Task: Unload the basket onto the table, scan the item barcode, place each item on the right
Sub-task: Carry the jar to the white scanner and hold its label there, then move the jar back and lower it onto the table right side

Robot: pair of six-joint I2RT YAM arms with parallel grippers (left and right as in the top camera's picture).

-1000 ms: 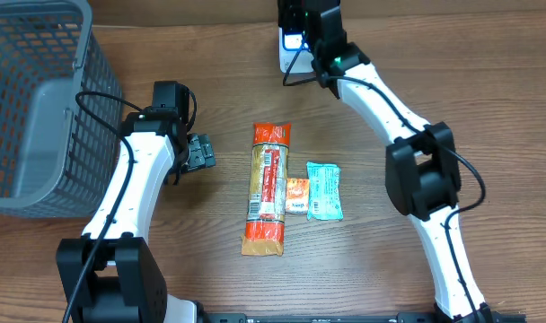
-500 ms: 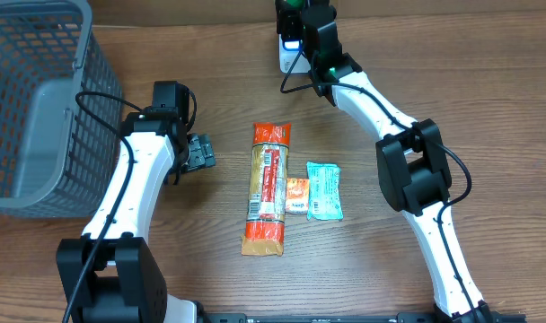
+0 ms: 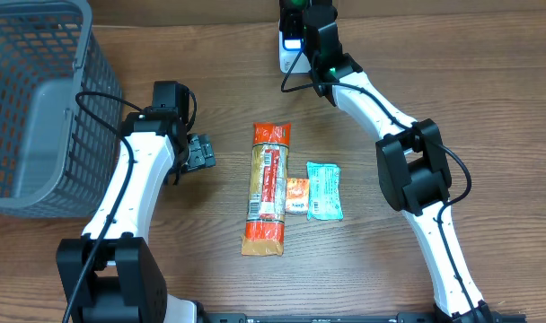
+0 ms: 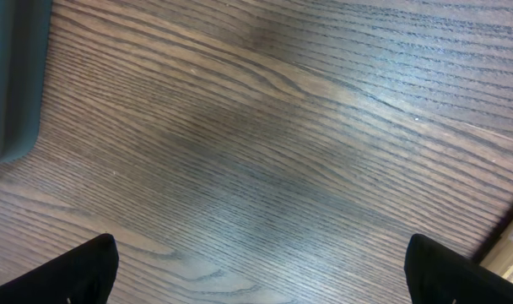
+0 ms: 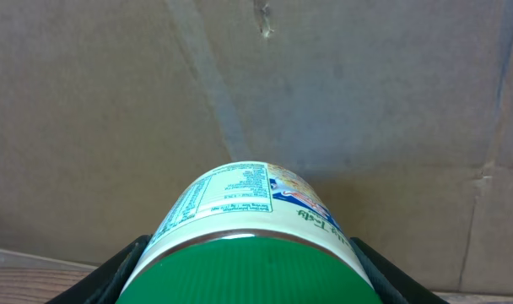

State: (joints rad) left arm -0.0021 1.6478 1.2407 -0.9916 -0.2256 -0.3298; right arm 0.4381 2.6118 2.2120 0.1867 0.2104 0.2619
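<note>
Now right pincer (image 5: 248,268) grips the can (image 5: 240,198) end-on — green lid (image 5: 250,283) facing wrist — left pincer (image 4: 262,277) wide open

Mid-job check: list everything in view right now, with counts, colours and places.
basket: 1, grey mesh, table's left
long packet: 1, orange-red, table centre
small packet: 1, orange, right of long packet
flat packet: 1, light blue, right of small packet
scanner: 1, white, blue light, table's far edge
can: 1, white label, green lid, in right gripper
table: 1, brown wood
cardboard wall: 1, brown, behind can
left gripper: 1, black, open, over bare wood beside basket
right gripper: 1, black, shut on can, by scanner
</note>
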